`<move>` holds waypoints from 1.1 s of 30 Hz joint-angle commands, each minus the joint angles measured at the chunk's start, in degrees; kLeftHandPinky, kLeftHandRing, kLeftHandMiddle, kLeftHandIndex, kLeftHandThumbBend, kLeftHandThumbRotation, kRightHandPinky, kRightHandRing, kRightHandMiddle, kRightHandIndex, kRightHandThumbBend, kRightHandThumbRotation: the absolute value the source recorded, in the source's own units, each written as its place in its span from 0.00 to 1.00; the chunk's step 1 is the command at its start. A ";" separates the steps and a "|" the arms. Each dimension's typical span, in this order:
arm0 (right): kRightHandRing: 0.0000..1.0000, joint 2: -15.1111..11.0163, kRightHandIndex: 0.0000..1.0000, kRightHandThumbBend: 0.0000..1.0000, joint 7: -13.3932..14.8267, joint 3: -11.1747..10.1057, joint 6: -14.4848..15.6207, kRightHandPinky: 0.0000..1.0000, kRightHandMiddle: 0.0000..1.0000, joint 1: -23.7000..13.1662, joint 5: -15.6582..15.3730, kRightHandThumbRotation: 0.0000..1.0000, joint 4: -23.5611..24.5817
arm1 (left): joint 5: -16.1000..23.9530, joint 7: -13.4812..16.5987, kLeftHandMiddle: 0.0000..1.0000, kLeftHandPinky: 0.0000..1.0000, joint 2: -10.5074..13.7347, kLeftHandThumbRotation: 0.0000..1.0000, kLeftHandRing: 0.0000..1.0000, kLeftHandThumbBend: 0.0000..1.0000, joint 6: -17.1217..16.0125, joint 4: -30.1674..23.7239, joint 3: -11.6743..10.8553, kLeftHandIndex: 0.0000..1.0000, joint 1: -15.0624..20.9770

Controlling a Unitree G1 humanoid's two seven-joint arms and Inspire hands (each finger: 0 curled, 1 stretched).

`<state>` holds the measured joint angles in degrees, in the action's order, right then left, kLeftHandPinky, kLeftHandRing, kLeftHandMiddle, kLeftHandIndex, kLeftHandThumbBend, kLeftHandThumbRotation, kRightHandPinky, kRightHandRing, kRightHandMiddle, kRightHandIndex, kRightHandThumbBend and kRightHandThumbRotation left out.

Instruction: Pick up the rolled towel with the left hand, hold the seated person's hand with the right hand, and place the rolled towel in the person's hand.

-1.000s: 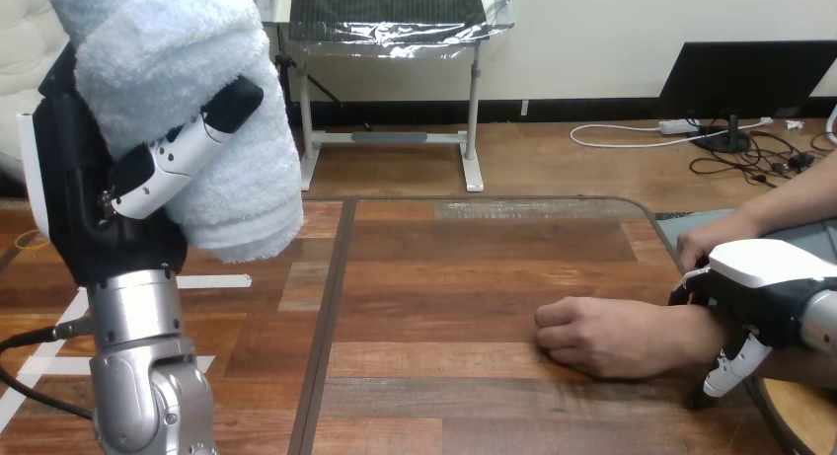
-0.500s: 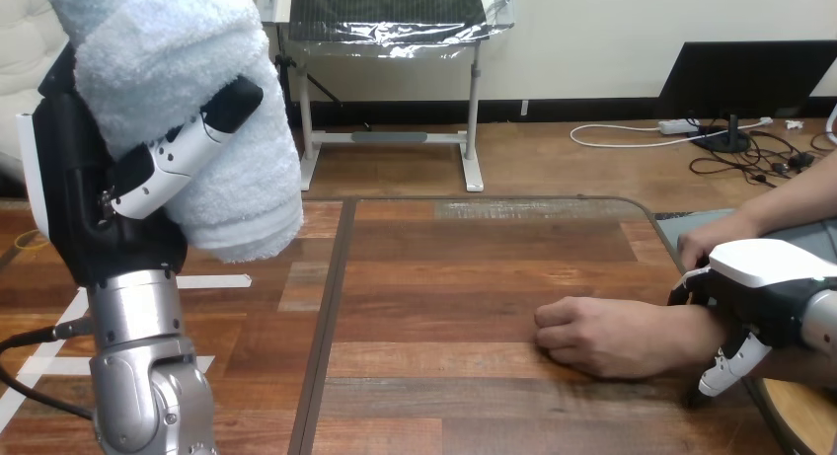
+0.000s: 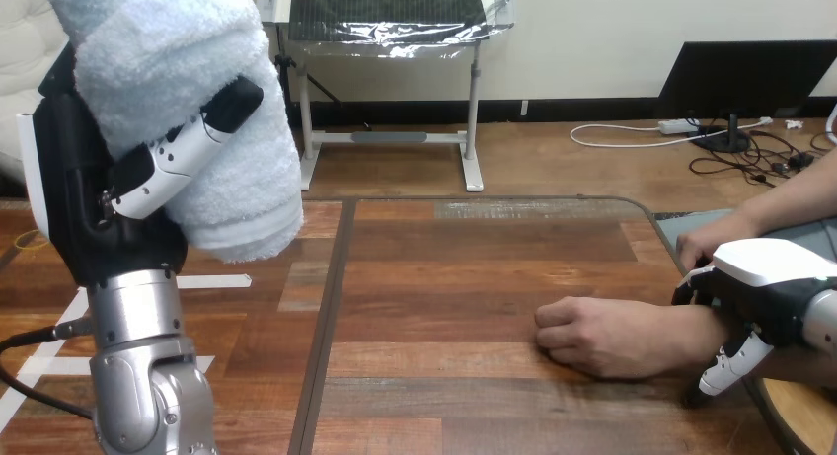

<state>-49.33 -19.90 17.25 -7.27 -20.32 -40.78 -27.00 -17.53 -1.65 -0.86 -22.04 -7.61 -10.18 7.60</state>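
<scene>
Wooden planks of the table [image 3: 474, 277] run across the lower half of the view, bare in the middle. The left hand [image 3: 84, 189] is raised high at 10 o'clock, well above the tabletop, its fingers [image 3: 188, 144] wrapped round the pale blue rolled towel [image 3: 188, 70], which it grips near the middle. The towel's long axis slants from 11 o'clock down to 5 o'clock, and its lower end points down and inward towards the table's centre. From that end, the person's near hand [image 3: 592, 337] lies well apart at about 4 o'clock, resting on the wood as a closed fist with the knuckles facing 9 o'clock and the forearm running back towards 3 o'clock. The right hand [image 3: 775, 272] arches over that wrist at the 3 o'clock edge, with one finger [image 3: 725, 366] curled down the near side of it, so it seems to clasp the wrist rather than the fist itself. The person's far hand [image 3: 711, 240] rests just behind the right hand. The coming move looks like a long carry down and across towards 4 o'clock. The towel's axis is already roughly in line with that path, but it crosses the fist's 9-to-3 line at an angle. The fist looks closed, so the palm would probably have to open and turn up before the towel could be laid in it.
</scene>
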 commanded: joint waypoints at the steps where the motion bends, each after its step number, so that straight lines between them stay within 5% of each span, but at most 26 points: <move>1: 0.76 -0.20 0.81 1.00 1.10 -1.01 0.39 0.56 0.80 -1.52 -0.14 0.31 2.27 | 0.07 -0.59 0.33 0.21 0.21 0.00 0.27 0.53 -1.00 -2.30 0.23 0.38 2.95; 33: 0.79 2.52 0.82 1.00 -0.24 1.73 3.30 0.62 0.82 -3.62 -3.32 0.33 3.97 | -0.13 -0.40 0.34 0.22 0.28 0.00 0.27 0.52 -0.13 -2.80 0.15 0.38 2.95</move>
<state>-48.37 -20.75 18.20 -4.28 -20.39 -43.10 -24.91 -17.46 -1.80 -0.85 -22.04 -7.61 -10.19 7.60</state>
